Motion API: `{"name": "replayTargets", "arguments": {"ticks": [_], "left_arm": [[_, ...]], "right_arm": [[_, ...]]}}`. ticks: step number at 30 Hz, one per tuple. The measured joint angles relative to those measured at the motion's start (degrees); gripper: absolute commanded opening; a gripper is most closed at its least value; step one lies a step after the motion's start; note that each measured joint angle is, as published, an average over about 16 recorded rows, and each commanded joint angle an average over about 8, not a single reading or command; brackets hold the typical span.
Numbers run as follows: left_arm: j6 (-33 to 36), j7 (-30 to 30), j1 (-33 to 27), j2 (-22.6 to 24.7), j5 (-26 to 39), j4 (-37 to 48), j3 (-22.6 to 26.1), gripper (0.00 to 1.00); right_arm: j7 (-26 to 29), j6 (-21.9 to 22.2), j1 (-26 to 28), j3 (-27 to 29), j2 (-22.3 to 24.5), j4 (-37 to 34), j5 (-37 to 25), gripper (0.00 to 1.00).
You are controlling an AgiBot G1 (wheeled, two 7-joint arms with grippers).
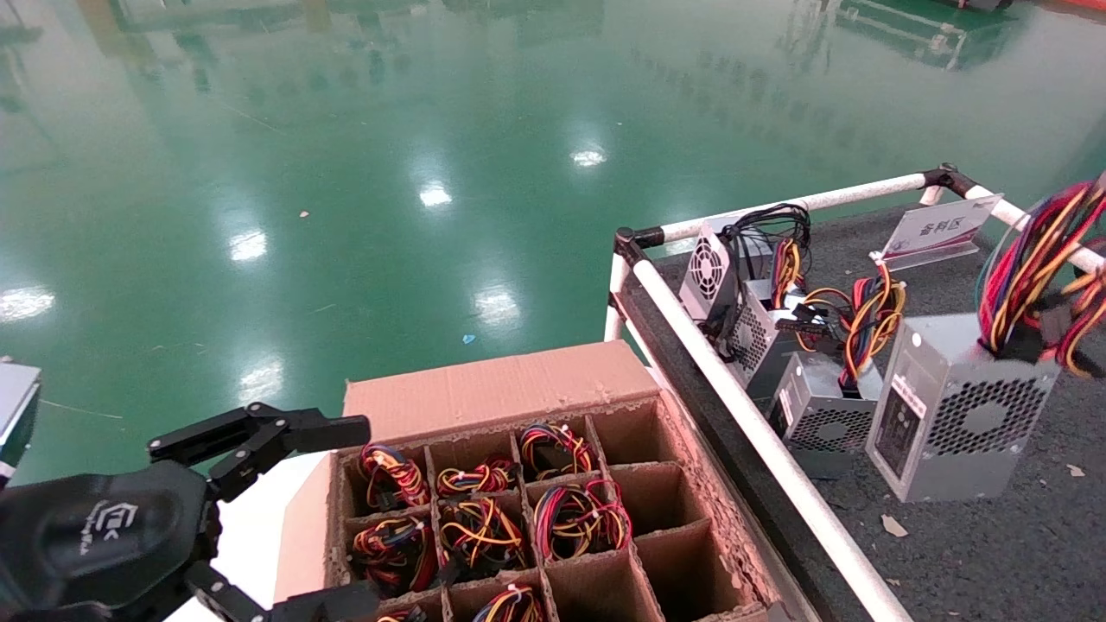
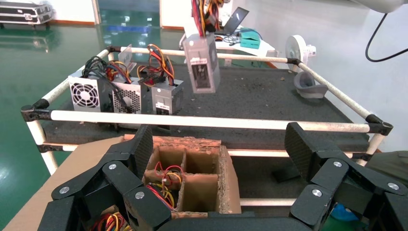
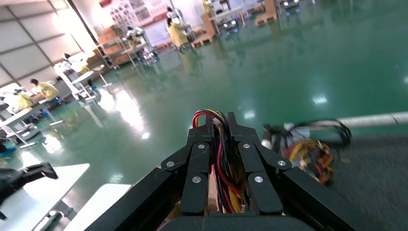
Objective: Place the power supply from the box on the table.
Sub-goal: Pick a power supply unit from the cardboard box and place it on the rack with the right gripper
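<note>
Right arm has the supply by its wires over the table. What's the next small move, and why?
Probably lower it straight down. The right gripper grips the wire bundle, and the power supply hangs tilted above the table, apart from the three units already set down.

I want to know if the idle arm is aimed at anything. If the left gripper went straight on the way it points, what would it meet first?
Probably the box: the open left gripper faces its near cells. Past that stand the table's white rail and the parked supplies, though depth is unclear.
</note>
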Motion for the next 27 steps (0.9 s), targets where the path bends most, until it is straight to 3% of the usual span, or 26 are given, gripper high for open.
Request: {"name": "replayTargets", "arguments": {"ticks": [27], "left_arm": [[0.0, 0.0, 0.0, 0.0, 0.0, 0.0, 0.0, 1.0]], "right_arm": [[-7.1, 0.0, -0.2, -9.3, -7.2, -5.2, -3.0, 0.0]]}}
